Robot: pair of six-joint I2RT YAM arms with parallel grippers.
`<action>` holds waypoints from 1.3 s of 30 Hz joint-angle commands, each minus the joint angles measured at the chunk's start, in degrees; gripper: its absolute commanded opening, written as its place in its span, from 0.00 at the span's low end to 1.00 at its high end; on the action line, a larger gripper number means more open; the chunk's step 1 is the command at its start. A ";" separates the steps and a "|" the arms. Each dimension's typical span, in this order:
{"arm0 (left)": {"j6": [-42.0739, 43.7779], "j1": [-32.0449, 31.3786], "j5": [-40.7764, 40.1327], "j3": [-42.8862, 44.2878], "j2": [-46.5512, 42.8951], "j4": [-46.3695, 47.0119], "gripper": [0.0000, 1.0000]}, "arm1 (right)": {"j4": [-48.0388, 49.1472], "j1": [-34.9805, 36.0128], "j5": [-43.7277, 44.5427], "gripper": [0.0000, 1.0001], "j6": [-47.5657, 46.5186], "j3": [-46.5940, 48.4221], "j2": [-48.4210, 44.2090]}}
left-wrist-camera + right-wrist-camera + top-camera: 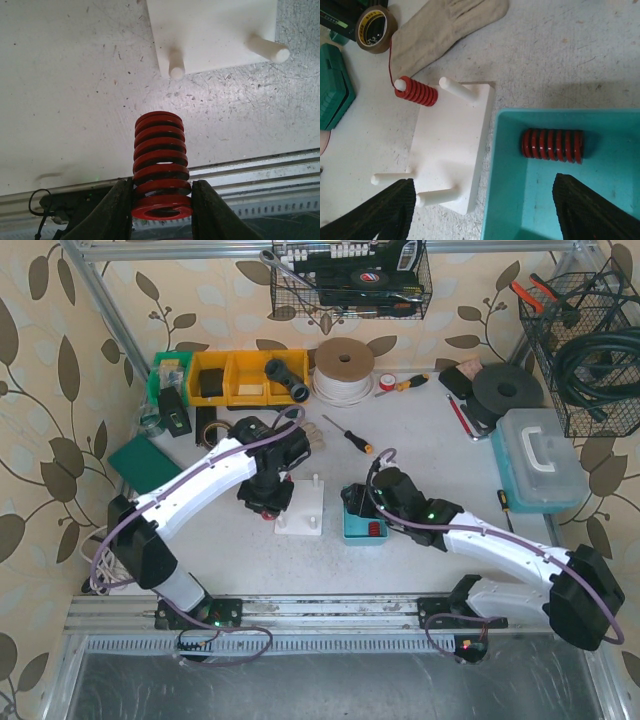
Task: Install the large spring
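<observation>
Clearly, the left gripper (162,200) is clamped on a red spring (160,160). Its 2 fingers (117,210) press the lowest coils from either side, and the rest of the coil sticks straight out past the fingertips. The spring touches nothing but those fingers. It hangs over bare table (60,100) just short of the white peg board (215,30), its free end aimed toward the board's nearer corner peg (176,70) and apart from it. A 2nd bare peg (272,50) stands at the board's other near corner. From above, this gripper sits just beside the board's left edge.

The right gripper (482,200) is spread wide and holds nothing, with 1 dark finger (385,210) over the board's near edge. Its other finger is over the teal tray (492,165), which lies just apart from the board's right side. Another red spring (552,145) lies on its side in the tray, clear of the fingers.

The board carries 4 pegs in the right wrist view. On the far left peg a 3rd red spring (417,92) is seated, with the white peg tip showing through its end. Beyond the board lie a glove (445,25) and a roll of tape (376,27).
</observation>
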 commanded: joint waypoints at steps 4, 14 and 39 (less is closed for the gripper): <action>3.33 0.64 0.98 3.33 4.76 -0.99 0.00 | 11.16 0.56 8.34 0.99 3.78 -8.68 -5.64; 4.40 1.43 2.73 2.88 9.13 2.44 0.00 | 11.60 1.91 12.53 1.00 4.34 -9.93 -6.86; 5.92 3.46 4.64 -0.81 11.61 6.60 0.00 | 10.12 3.17 14.17 0.99 3.79 -9.13 -7.64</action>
